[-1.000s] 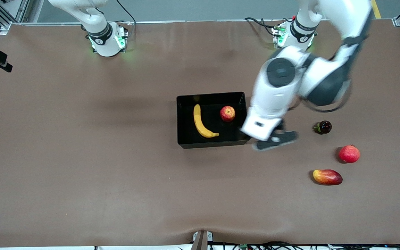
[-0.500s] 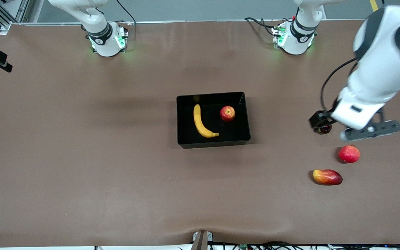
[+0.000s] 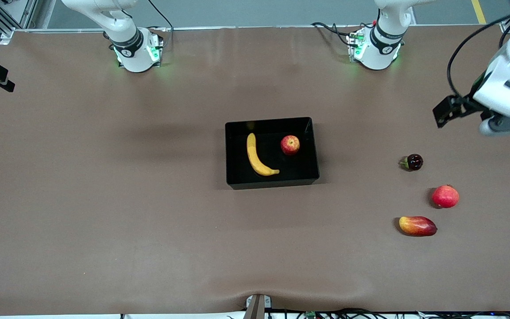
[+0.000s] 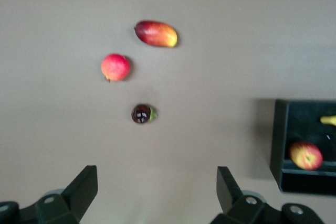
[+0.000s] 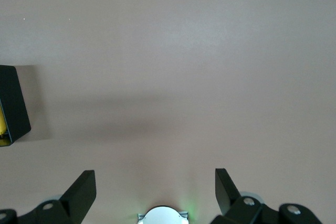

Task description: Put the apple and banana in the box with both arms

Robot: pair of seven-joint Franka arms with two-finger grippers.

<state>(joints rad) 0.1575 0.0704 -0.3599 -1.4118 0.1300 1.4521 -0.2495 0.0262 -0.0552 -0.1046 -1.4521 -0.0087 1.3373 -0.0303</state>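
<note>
The banana [image 3: 257, 156] and the apple [image 3: 290, 145] lie side by side in the black box [image 3: 272, 182] at the table's middle. My left gripper [image 3: 506, 124] hangs open and empty high over the left arm's end of the table, well away from the box. Its wrist view shows its open gripper [image 4: 157, 182], the box [image 4: 278, 140], the apple [image 4: 305, 155] and the banana's tip [image 4: 328, 120]. My right gripper [image 5: 156, 182] shows only its fingertips at the left edge of the front view. It is open and empty over bare table near its base, with a box corner [image 5: 13, 103] in its wrist view.
Three loose fruits lie toward the left arm's end: a dark round fruit [image 3: 413, 162], a uniformly red round fruit [image 3: 445, 196] and a red-yellow mango [image 3: 417, 226]. They also show in the left wrist view: dark fruit [image 4: 142, 114], red fruit [image 4: 115, 67], mango [image 4: 156, 33].
My left arm has swung from beside the box out toward its own end of the table and risen. The fruits and the box have not moved.
</note>
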